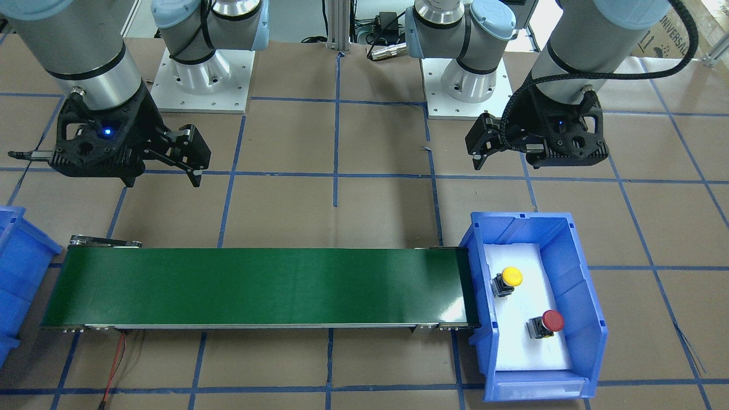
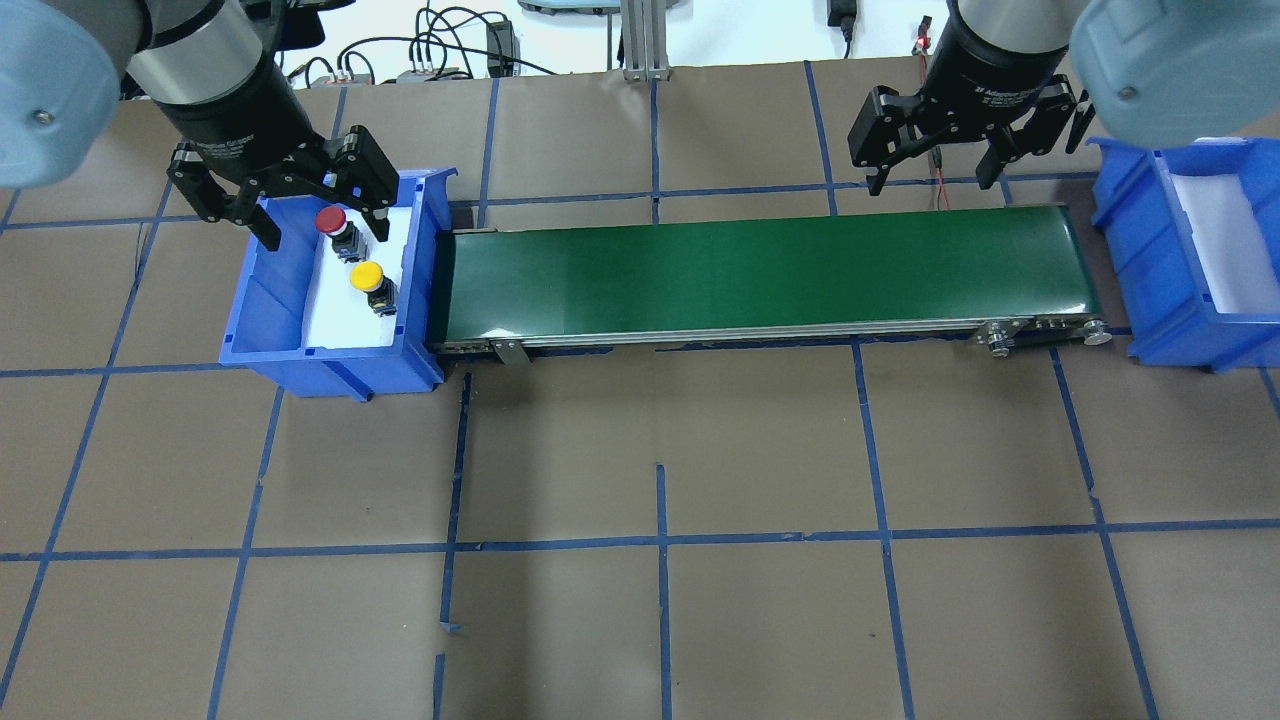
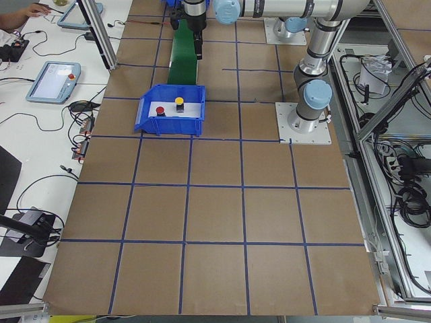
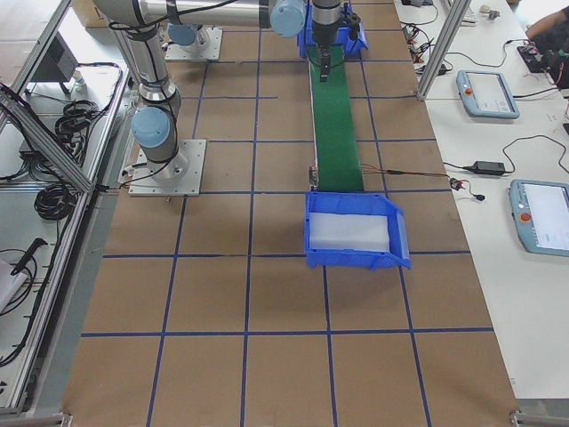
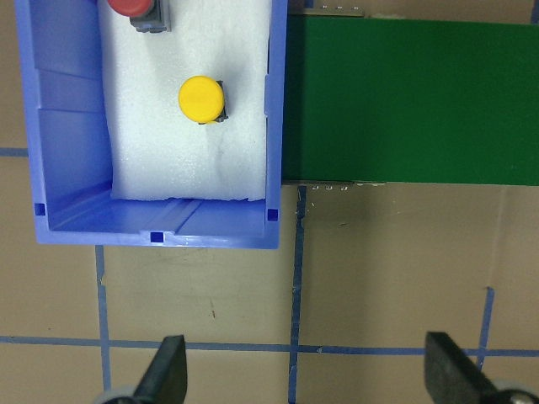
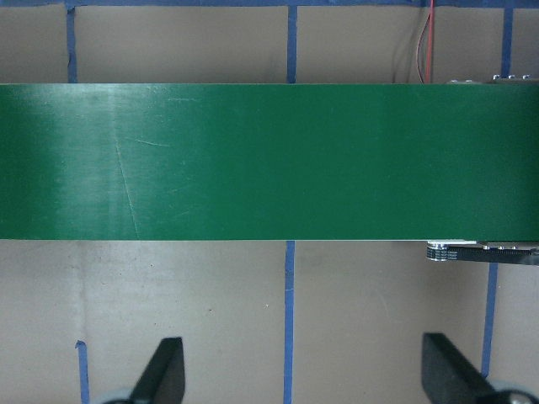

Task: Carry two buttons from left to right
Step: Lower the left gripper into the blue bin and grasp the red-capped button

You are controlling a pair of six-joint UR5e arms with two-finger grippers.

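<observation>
The two buttons lie on white foam in a blue bin [image 1: 586, 296] at the left end of the green belt [image 1: 256, 285]. The yellow-capped button [image 1: 508, 279] [image 5: 201, 99] [image 2: 367, 279] is nearer the belt. The red-capped button [image 1: 548, 323] [image 2: 332, 222] sits farther back and is cut by the top edge in the left wrist view. My left gripper [image 1: 507, 166] [image 5: 307, 379] hangs open and empty above the table on the robot's side of the bin, touching neither button. My right gripper [image 2: 929, 184] [image 6: 305, 379] hovers open and empty beside the belt's right end.
A second blue bin [image 2: 1180, 270] [image 4: 356, 258] with white foam stands past the belt's right end. A red and black wire [image 1: 117, 359] trails from the belt. Brown table with blue tape lines surrounds it. Tablets and cables lie on side benches.
</observation>
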